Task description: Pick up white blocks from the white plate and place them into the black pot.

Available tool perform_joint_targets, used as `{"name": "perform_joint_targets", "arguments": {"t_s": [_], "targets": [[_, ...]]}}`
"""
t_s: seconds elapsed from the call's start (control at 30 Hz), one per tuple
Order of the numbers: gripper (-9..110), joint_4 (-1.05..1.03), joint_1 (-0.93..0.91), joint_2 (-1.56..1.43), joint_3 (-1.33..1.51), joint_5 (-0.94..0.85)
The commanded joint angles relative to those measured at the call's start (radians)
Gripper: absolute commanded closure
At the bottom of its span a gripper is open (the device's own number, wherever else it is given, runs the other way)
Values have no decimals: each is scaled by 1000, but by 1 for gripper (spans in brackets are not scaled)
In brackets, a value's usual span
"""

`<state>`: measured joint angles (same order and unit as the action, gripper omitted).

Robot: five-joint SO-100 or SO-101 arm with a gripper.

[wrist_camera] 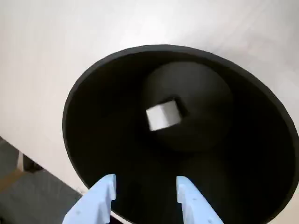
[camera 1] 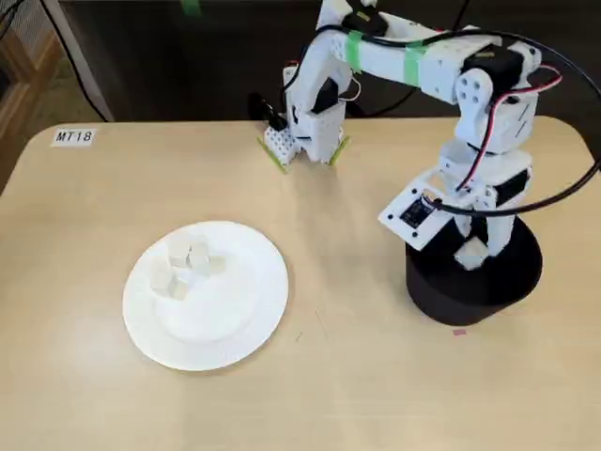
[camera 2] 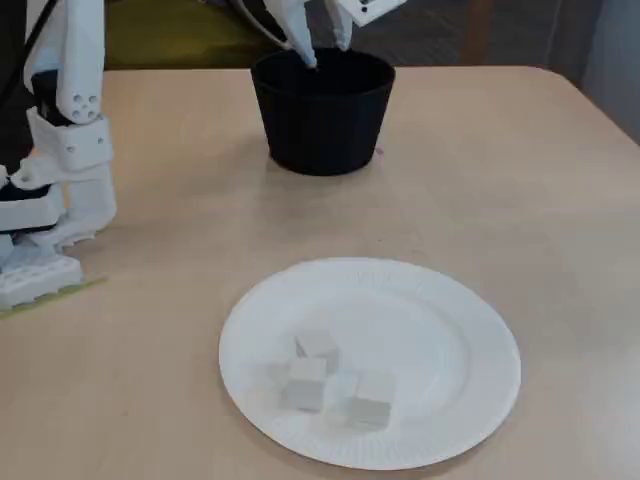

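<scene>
Main risk as I see it: lifting out, a finger could clip the pot [wrist_camera: 93,140] rim and shove it (it looks light). The claw [wrist_camera: 145,196] hangs right over the pot mouth, pointing down, fingers apart w/ nothing held. One block [wrist_camera: 162,115] lies on the pot floor; the rest [camera 2: 325,380] sit on the plate [camera 2: 450,340], well away from the pot.
</scene>
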<state>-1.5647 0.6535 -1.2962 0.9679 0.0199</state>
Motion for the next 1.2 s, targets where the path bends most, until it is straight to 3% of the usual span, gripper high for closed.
{"name": "perform_joint_targets", "arguments": {"t_s": [0.0, 0.07, 0.23, 0.43, 0.6, 0.67, 1.17], "targets": [[88, -12, -20, -14, -3, 9], [104, -18, -34, -20, -3, 31], [104, -54, -138, -163, -3, -20], [104, -32, -468, -403, 54, -117], [104, 390, -736, -828, 736, -124], [104, 466, -811, -910, 925, -146], [104, 202, -1121, -715, 914, -658]]}}
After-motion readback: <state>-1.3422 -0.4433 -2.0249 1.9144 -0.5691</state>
